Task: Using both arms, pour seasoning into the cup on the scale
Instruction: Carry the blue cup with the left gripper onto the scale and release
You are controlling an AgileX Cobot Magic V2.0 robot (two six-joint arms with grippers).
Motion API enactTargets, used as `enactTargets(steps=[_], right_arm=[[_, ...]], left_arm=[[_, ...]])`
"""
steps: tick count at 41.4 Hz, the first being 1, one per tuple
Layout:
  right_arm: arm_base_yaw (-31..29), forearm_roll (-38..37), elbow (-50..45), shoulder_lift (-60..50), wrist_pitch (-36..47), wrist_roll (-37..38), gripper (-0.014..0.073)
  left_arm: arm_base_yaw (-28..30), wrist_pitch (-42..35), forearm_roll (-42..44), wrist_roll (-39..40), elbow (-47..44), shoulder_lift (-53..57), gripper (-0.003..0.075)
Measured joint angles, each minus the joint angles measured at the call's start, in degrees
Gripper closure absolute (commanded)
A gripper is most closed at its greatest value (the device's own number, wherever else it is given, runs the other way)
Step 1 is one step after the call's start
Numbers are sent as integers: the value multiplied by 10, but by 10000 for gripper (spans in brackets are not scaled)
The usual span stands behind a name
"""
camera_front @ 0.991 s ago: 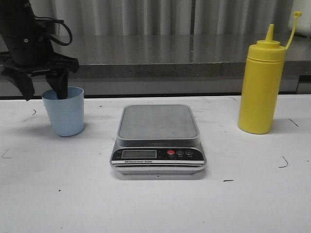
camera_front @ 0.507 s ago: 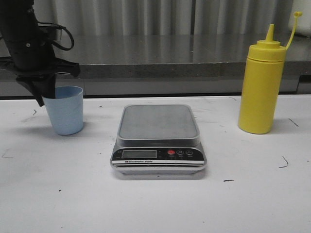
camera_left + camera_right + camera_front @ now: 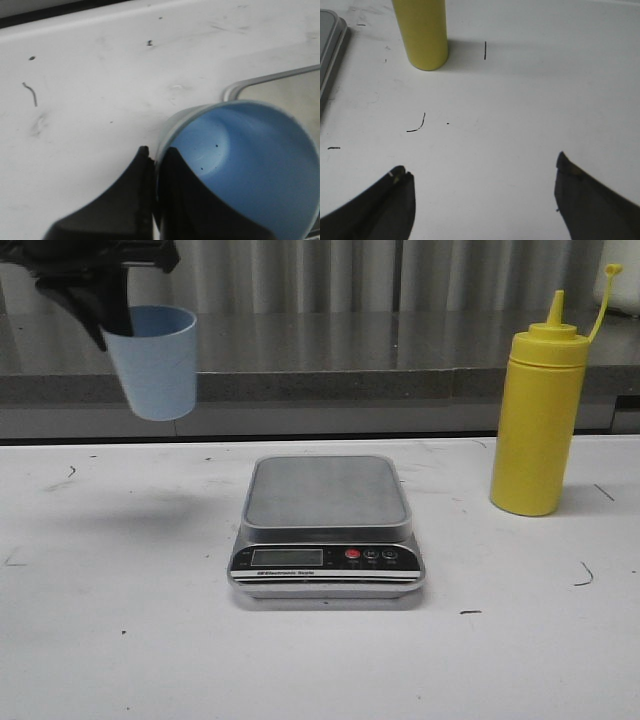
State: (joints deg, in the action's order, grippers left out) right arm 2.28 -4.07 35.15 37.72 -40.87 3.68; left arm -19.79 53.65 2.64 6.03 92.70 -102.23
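- The cup [image 3: 155, 362] is pale blue, a plain blue with no pattern; inside it [image 3: 245, 165] is a brighter blue with a few tiny dark specks
- The seasoning bottle [image 3: 537, 420] is yellow all over, and so are its pointed nozzle and little cap
- The scale [image 3: 326, 525] has a silver-grey top, a black front panel, a grey display, one red button and two dark buttons
- The left hand [image 3: 152, 200] is black
- The right hand [image 3: 482, 200] is black too
- The table [image 3: 120, 640] is white with small black scuff marks and squiggles
- The wall behind has grey up-and-down stripes
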Motion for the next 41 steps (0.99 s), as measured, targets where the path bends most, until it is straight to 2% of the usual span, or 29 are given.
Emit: enactTargets(steps=[14,27,36,38,41], right_arm=[[0,0,0,0,0,0,3],[0,0,-8,0,9,-1,3],[0,0,-19,0,15,-1,3],[0,0,-19,0,16,-1,3],[0,0,-19,0,18,-1,3]], left_arm=[[-117,-30,-2,4,11,-33,741],[-122,-1,-1,43,102,-150,741],[-122,11,-1,46,136,-175,738],[-122,12,-1,47,137,-177,715],[-122,12,-2,47,137,-177,633]])
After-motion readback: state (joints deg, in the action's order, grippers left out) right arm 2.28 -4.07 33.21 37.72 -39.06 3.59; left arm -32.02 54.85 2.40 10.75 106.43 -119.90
